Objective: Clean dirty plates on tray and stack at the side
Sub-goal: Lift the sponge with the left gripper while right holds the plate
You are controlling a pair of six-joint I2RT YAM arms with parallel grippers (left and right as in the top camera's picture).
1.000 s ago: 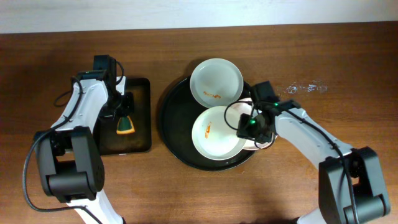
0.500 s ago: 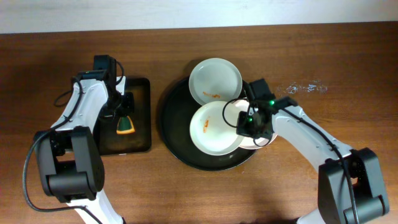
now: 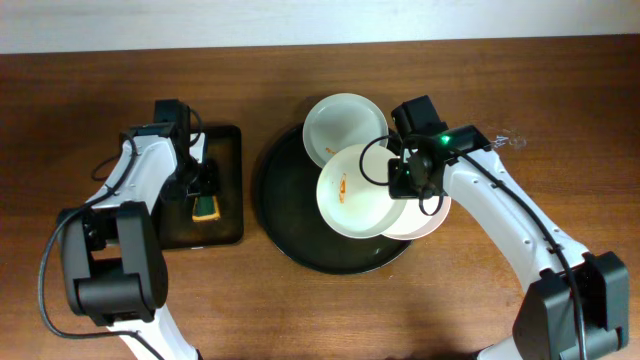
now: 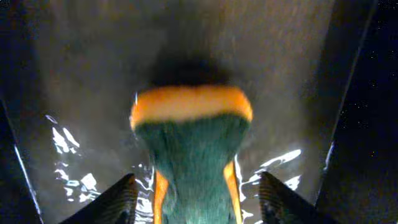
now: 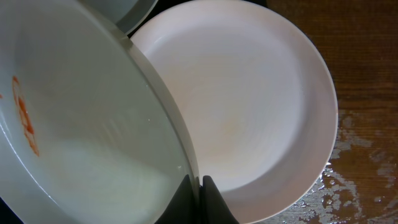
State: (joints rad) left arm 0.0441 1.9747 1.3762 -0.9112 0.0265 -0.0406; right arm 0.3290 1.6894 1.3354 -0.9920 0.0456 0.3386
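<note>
right gripper (image 5: 199, 193) pinches rim of smeared plate (image 3: 352, 190), which extends toward table's left edge over tray (image 3: 275, 215) | left gripper (image 4: 198, 202) opens around sponge (image 4: 189, 143), well apart | right arm nearer

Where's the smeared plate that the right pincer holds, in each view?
overhead: smeared plate at centre, over the tray, its right rim in the right pincer.
left wrist: not in it; only the sponge shows.
right wrist: fills the left side, rim pinched at bottom centre.
Shared landmark: the bare plate just right of it, partly under its edge.
</note>
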